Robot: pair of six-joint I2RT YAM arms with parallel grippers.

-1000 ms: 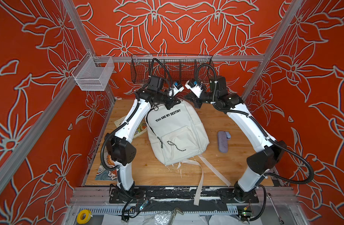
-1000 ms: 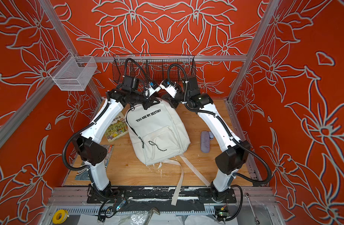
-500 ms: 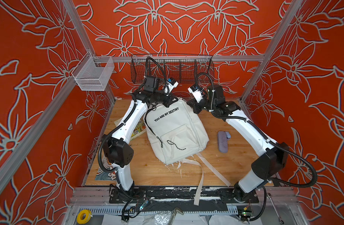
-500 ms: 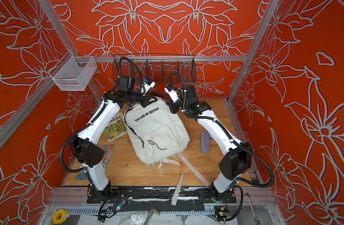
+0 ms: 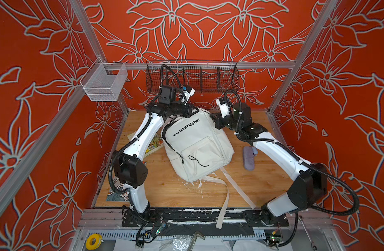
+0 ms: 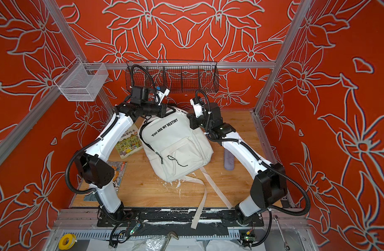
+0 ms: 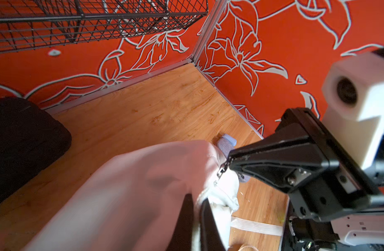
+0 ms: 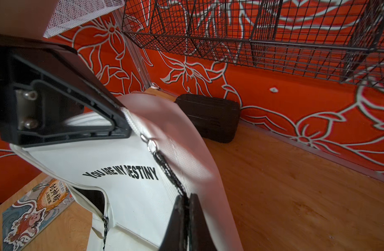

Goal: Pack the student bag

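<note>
We had the bag (image 5: 197,147) on the table (image 5: 165,191), top raised: left gripper (image 7: 196,202) clamped tight on its fabric, right gripper (image 8: 186,201) pinching the zip cord (image 8: 167,171). Pulling askew could slip that thin cord free.

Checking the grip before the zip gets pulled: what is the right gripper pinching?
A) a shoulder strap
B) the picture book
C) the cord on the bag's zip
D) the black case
C: the right wrist view shows the right gripper shut on the black cord hanging from the zip of the bag.
</note>
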